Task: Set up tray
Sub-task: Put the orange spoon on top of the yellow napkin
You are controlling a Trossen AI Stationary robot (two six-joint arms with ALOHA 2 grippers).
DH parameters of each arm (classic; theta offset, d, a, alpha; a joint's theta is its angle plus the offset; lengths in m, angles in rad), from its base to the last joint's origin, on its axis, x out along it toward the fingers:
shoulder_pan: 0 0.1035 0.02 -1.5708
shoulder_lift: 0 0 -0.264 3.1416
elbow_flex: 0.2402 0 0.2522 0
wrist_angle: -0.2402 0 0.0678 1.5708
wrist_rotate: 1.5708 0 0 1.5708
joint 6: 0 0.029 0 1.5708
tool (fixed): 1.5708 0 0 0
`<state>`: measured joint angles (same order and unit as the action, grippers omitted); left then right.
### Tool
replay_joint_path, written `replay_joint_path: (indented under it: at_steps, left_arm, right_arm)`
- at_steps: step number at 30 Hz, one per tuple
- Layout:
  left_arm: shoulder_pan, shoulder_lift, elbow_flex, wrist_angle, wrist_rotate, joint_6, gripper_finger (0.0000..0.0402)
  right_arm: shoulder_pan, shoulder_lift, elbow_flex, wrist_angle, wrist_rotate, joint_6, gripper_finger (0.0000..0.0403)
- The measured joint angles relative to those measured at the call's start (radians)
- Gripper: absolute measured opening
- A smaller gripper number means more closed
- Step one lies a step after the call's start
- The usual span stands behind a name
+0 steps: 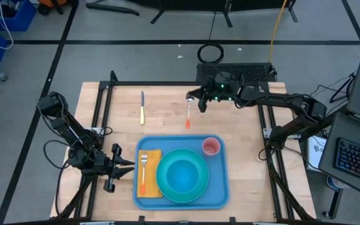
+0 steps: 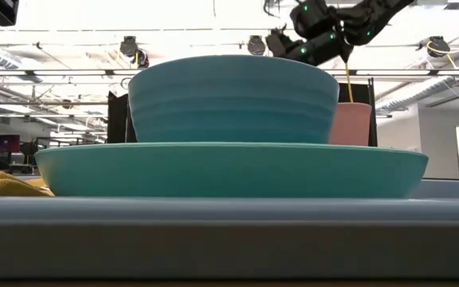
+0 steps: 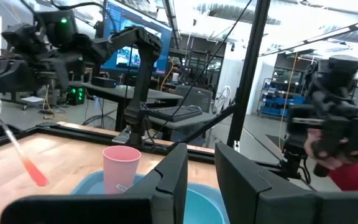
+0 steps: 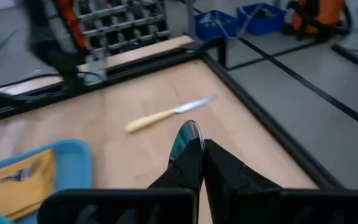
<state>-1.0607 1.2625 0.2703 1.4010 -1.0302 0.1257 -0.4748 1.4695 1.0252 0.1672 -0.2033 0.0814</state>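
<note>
The light-blue tray lies at the table's near middle. It carries a yellow napkin with a fork, a turquoise plate with a bowl, and a pink cup. My right gripper hovers over the far middle of the table, shut on a spoon with an orange handle end. My left gripper waits open just left of the tray, pointing at it. My right gripper pinches the spoon at its bowl end, and the shiny bowl sticks out past the fingertips. The handle slants down below the gripper, orange end lowest. Whether that end touches the table I cannot tell.
A knife with a yellow handle lies on the wood at the far left, beyond the tray. A black frame edges the table. Bare wood lies between the tray and the far edge. A red sleeve shows beyond the table in the left wrist view.
</note>
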Motion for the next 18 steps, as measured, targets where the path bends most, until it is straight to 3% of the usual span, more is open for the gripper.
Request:
replay_joint_path:
  at_steps: [18]
  left_arm:
    - [0.0,0.0,0.0,0.002,-0.001,0.073,0.0085]
  right_arm:
    - [0.36,0.007,0.0,0.171,0.088,0.054,0.0]
